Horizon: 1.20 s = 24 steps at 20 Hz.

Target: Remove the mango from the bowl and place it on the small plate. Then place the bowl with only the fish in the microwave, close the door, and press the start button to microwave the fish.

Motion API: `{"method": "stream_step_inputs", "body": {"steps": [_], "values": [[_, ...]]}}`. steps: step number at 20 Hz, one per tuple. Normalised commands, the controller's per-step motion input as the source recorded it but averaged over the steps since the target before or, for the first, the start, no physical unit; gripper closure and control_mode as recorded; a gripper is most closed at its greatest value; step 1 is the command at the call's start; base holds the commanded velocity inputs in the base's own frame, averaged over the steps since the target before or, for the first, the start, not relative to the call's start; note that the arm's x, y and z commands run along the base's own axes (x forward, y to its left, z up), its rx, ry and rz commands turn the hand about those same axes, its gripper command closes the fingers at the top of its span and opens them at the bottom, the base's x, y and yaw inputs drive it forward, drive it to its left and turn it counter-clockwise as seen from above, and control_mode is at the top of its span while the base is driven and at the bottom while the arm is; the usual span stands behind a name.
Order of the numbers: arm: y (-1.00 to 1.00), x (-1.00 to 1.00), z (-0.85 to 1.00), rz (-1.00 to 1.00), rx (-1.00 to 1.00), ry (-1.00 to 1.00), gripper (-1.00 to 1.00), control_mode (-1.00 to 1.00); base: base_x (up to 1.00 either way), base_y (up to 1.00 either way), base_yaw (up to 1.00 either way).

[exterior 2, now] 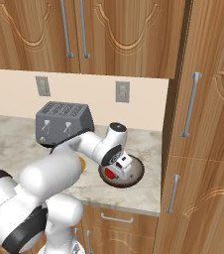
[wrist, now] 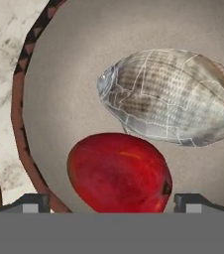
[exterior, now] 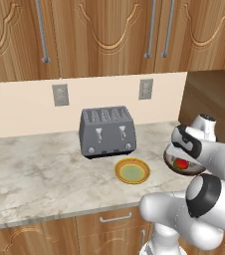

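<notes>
My claw point(wrist: 112, 201) hung spread astride the mango point(wrist: 119, 171) in the bowl point(wrist: 59, 99) | step: grasping mango | next: pinch, lift to plate point(exterior: 132, 171).

Mango point(wrist: 119, 171): deep red. Fish point(wrist: 171, 96): pale grey-white with brownish ribbing. Bowl point(wrist: 64, 74): grey-beige inside, brown rim with dark triangles; small plate point(exterior: 132, 171): yellow-orange rim, pale green centre.

A silver toaster point(exterior: 107, 132) stands on the light marble table point(exterior: 35, 169), close to the cream wall point(exterior: 20, 107). Two grey outlets point(exterior: 60, 94) sit on the wall just above the toaster. Brown wooden cupboards point(exterior: 99, 35) hang higher up. A tall wooden cabinet point(exterior 2: 203, 129) stands to the toaster's right.
</notes>
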Motion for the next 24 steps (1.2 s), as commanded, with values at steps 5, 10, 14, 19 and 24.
{"method": "stream_step_inputs", "body": {"steps": [5, 10, 14, 19, 24], "values": [[-0.07, 0.06, 0.0, 0.0, 0.0, 0.0, -1.0, -1.0, 0.0, 0.0, 0.0], [0.0, 0.0, -0.09, 0.0, -0.02, 0.01, -1.0, -1.0, 0.0, 0.0, 0.0], [0.0, 0.0, -0.1, 0.0, -0.04, 0.04, -1.0, -1.0, 0.0, 0.0, 0.0], [0.02, 0.0, -0.12, 0.0, -0.03, 0.06, 1.0, -1.0, 0.0, 0.0, 0.0], [0.01, -0.01, 0.03, 0.0, -0.01, -0.01, 1.0, -1.0, 0.0, 0.0, 0.0]]}}
